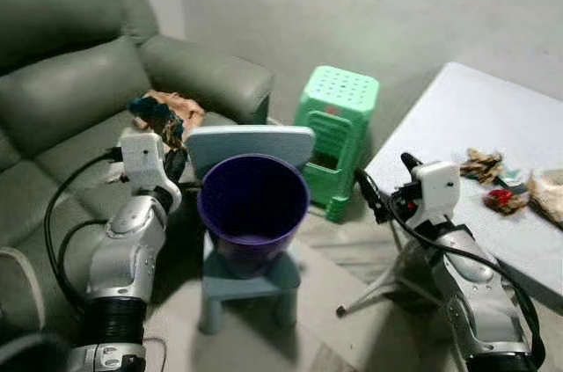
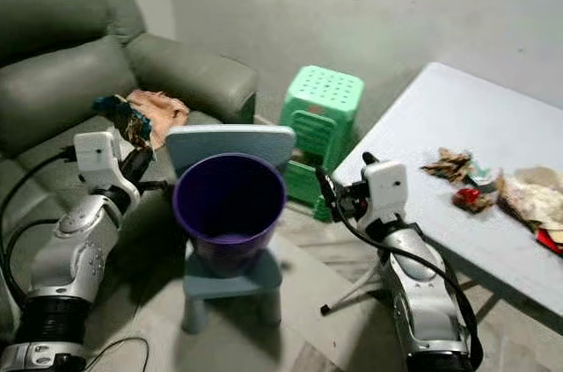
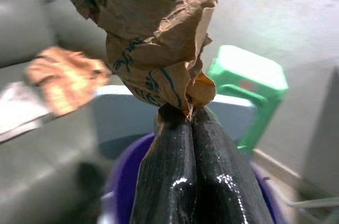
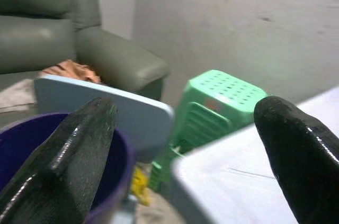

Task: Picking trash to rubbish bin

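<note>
Two jaws: left gripper (image 3: 190, 121) clenches crumpled paper trash (image 3: 153, 38), long axis upward; right gripper (image 4: 185, 144) released

We saw a grey-green sofa (image 1: 79, 82) at the left, a green plastic stool (image 1: 337, 130) against the bare wall (image 1: 352, 3), a small pale blue chair (image 1: 251, 148) between them, and a white table (image 1: 466, 134) at the right.

Purple bin (image 1: 253, 205) on a pale blue chair (image 1: 251, 145); beside the bin, brown paper printed blue (image 3: 153, 33), a green perforated stool (image 1: 339, 130), grey-green sofa (image 1: 70, 99), white table (image 1: 475, 134).
</note>
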`<state>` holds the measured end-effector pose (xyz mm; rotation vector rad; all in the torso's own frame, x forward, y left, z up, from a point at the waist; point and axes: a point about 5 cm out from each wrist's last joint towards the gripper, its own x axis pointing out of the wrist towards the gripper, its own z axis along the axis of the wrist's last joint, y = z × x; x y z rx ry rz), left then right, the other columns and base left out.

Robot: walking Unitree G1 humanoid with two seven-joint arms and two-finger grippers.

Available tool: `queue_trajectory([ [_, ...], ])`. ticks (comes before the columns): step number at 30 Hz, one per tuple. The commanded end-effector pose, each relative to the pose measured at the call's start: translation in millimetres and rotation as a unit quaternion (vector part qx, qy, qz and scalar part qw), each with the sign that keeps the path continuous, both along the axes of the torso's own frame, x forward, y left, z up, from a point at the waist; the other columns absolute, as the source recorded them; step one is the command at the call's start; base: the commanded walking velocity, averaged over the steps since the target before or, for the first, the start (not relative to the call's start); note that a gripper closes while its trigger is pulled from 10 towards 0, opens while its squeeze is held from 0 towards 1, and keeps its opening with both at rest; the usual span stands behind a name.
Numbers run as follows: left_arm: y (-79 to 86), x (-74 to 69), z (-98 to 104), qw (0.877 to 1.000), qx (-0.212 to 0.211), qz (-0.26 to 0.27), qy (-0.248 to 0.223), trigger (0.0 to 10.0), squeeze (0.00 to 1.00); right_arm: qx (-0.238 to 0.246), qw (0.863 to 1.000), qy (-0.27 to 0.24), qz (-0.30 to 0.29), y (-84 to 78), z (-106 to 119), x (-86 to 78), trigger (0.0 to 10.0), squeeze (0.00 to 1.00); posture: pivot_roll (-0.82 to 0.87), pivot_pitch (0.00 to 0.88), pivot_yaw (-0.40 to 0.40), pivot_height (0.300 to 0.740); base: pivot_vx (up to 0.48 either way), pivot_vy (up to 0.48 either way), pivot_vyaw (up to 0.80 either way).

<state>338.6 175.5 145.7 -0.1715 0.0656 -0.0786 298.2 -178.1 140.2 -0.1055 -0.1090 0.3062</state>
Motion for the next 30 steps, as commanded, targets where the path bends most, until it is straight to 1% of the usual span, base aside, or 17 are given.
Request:
queue_trajectory([
  [1, -8.0, 1.0, 2, 1.0, 0.002, -0.009, -0.005, 10.0, 0.0, -0.003, 1.0, 0.0, -0.008, -6.9, 1, -1.6, 10.0, 0.0, 0.0, 0.053, -0.103, 0.74, 0.371, 0.0, 0.0],
  [4, -8.2, 1.8, 1, 1.0, 0.014, 0.001, 0.002, 10.0, 0.0, -0.004, 1.0, 0.001, -0.007, -7.0, 1, -1.7, 10.0, 0.0, 0.0, 0.053, -0.105, 0.74, 0.096, 0.0, 0.0],
  [7, -8.4, 1.5, 2, 1.0, 0.027, 0.009, -0.005, 10.0, 0.0, -0.007, 1.0, 0.001, -0.005, -7.2, 1, -1.9, 10.0, 0.0, 0.0, 0.053, -0.106, 0.74, 0.0, 0.0, 0.0],
  [10, -9.8, 1.2, 1, 1.0, 0.019, 0.005, 0.0, 10.0, 0.0, -0.007, 1.0, 0.002, -0.003, -7.2, 1, -2.1, 10.0, 0.0, 0.0, 0.053, -0.108, 0.74, 0.0, 0.0, 0.0],
  [16, -13.8, -3.2, -8, 0.999, 0.032, -0.019, 0.023, 10.0, 0.0, -0.019, 0.999, -0.002, 0.029, -5.1, 5, -2.2, 10.0, 0.0, 0.0, 0.063, -0.116, 0.74, 0.0, 0.0, 0.0],
  [22, -14.1, -14.0, -24, 0.997, 0.036, -0.044, 0.05, 10.0, 0.0, -0.031, 0.996, -0.018, 0.079, -2.4, 19, -0.6, 10.0, 0.0, 0.0, 0.096, -0.128, 0.74, 0.0, 0.0, 0.0],
  [23, -14.2, -17.4, -28, 0.997, 0.033, -0.048, 0.057, 10.0, 0.0, -0.032, 0.995, -0.023, 0.091, -2.1, 23, -0.9, 10.0, 0.0, 0.0, 0.114, -0.135, 0.74, 0.0, 0.0, 0.0],
  [25, -12.6, -19.6, -32, 0.996, 0.031, -0.049, 0.065, 10.0, 0.0, -0.033, 0.994, -0.027, 0.102, -0.2, 29, 0.1, 10.0, 0.0, 0.0, 0.128, -0.142, 0.74, 0.0, 0.0, 0.0],
  [26, -11.6, -22.1, -35, 0.995, 0.038, -0.059, 0.067, 10.0, 0.0, -0.031, 0.992, -0.03, 0.116, 2.0, 35, 0.3, 10.0, 0.0, -0.01, 0.15, -0.152, 0.74, 0.0, 0.0, 0.0],
  [30, -9.5, -24.1, -37, 0.994, 0.043, -0.068, 0.074, 10.0, 0.0, -0.031, 0.99, -0.03, 0.133, 4.0, 41, -1.7, 10.0, 0.0, -0.01, 0.189, -0.166, 0.74, 0.0, 0.0, 0.0],
])
